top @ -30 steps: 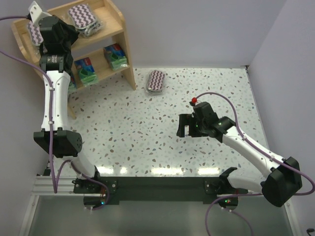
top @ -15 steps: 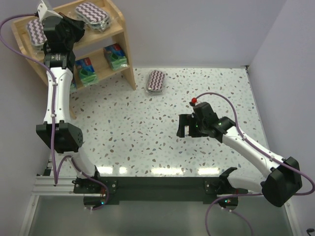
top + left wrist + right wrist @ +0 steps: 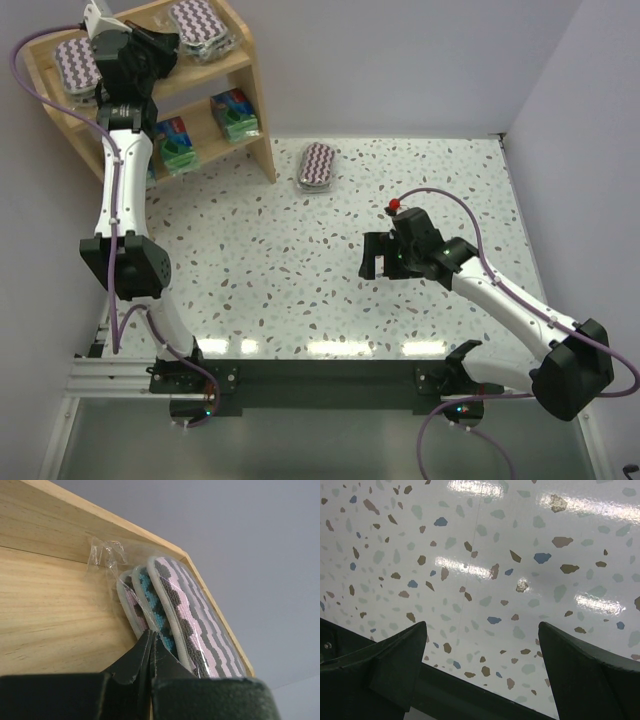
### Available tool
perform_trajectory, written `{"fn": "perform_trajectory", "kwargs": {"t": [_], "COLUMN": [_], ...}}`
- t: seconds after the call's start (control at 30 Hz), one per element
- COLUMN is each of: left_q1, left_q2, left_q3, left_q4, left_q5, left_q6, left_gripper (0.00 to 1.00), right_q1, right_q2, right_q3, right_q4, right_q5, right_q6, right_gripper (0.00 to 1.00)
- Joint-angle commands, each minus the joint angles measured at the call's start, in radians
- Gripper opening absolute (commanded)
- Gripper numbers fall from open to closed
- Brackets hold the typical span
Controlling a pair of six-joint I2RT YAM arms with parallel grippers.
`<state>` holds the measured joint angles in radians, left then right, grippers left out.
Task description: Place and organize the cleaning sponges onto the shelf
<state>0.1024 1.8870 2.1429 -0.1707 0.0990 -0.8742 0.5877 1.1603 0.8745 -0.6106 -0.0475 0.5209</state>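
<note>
Right hand point(image 3: 371, 256): fingers apart, gripping nothing, hovering low over the speckled counter point(image 3: 280, 280); probably parked clear while the other arm worked.
Loose zigzag sponge pack point(image 3: 318, 165): lay flat on the counter just beside the shelf's foot, well apart from the right hand; seemingly the 1 pack not yet shelved.
Green-blue sponge packs point(image 3: 235, 115): 2 sat side by side on a lower tier of the wooden shelf point(image 3: 262, 140), grouped by kind; a possible 3rd was mostly hidden behind the left arm.
Left hand point(image 3: 151, 642): fingers shut and empty, pushing against the side of the zigzag pack point(image 3: 195, 615), reaching up to the top board.
Pushed zigzag pack: rested at the top board's right end, likely being positioned there.
Far zigzag pack point(image 3: 75, 60): lay at the board's left end.
</note>
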Motion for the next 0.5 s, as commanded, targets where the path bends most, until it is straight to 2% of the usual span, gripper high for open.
{"fn": "perform_trajectory", "kwargs": {"t": [0.0,0.07,0.23,0.37,0.47], "left_q1": [0.006,0.005,0.005,0.005,0.005], "left_q2": [0.011,-0.023,-0.106,-0.135,-0.16], "left_q3": [0.032,0.017,0.009,0.037,0.009], "left_q4": [0.043,0.039,-0.079,-0.194,-0.202], "left_q5": [0.025,-0.01,-0.267,-0.367,-0.418], "left_q6": [-0.02,-0.006,0.076,0.119,0.155], "left_gripper": [0.0,0.0,0.0,0.0,0.0], "right_q1": [-0.006,-0.008,-0.006,-0.006,-0.006], "right_q2": [-0.004,-0.004,-0.005,0.01,0.015], "right_q3": [-0.012,-0.011,-0.006,-0.002,0.001], "right_q4": [0.028,0.028,0.028,0.031,0.035], "right_q5": [-0.003,-0.003,-0.008,-0.018,-0.028], "right_q6": [-0.009,-0.006,-0.007,-0.009,-0.007], "right_gripper": [0.96,0.96,0.96,0.96,0.96]}}
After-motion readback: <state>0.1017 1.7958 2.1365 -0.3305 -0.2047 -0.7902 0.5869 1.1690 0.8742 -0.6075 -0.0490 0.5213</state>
